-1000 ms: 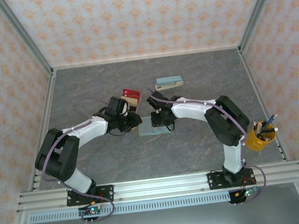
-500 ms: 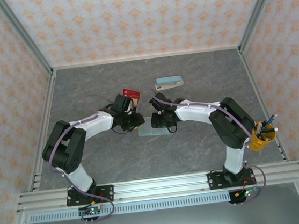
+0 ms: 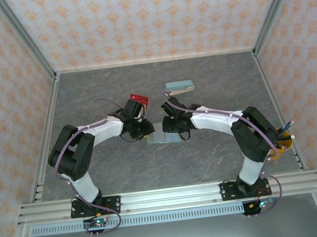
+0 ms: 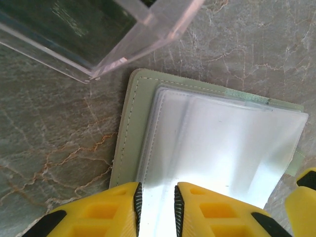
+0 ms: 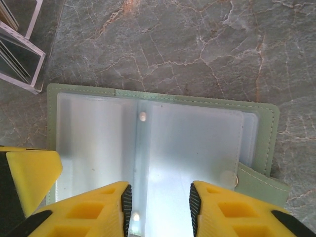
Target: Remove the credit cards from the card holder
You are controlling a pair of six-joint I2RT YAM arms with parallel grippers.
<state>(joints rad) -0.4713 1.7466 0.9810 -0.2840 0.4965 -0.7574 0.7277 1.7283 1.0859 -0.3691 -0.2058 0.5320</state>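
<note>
Left wrist view puts the open sage-green bifold card holder flat on the grey marbled table just under my left fingers, narrowly apart at its near edge, long axis crosswise, while my right fingers, wider apart, hover over its fold from the other side.

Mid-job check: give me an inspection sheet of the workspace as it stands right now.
Surface: grey marbled table, bare patches clean.
Job's things: card holder open flat, its clear sleeves washed out by glare; red credit card behind the left wrist, apparently in the clear acrylic box.
Clutter: teal case; yellow pen cup.
Grippers: left gripper jaws narrowly apart, right gripper wider; both over the holder, no grip evident.
Cables: purple cables along both arms, no snag seen.
Surroundings: patterned walls, metal frame.
</note>
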